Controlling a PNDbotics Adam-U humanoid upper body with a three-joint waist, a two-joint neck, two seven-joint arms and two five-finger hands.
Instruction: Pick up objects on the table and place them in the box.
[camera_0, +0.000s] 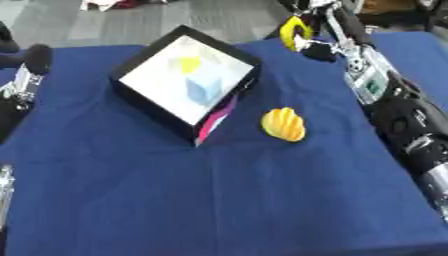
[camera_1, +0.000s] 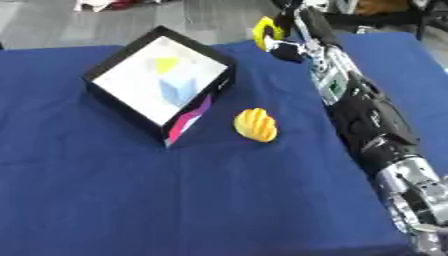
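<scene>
The black box (camera_0: 188, 80) sits on the blue tablecloth (camera_0: 219, 200), turned like a diamond with one corner pointing toward the robot. Inside it, on the white floor, lie a small yellow piece (camera_0: 189, 64) toward the far side and a pale blue block (camera_0: 203, 90) just nearer than it. A pink flap (camera_0: 217, 120) hangs off the box's near right wall.

Just right of the box's near corner, apart from it, rests a yellow ridged shell-shaped object (camera_0: 283, 124). Its long axis runs roughly from far-left to near-right, its ridges running across that line.

The right arm (camera_1: 367, 120) stretches along the right side of the box, out past its far corner. There the right hand (camera_0: 313, 42) has its fingers curled round a yellow curved object (camera_0: 296, 33), held above the table's far edge, beyond and right of the box.

Left of the box, only part of the left arm (camera_0: 26, 80) shows; I cannot tell how that hand is set.
</scene>
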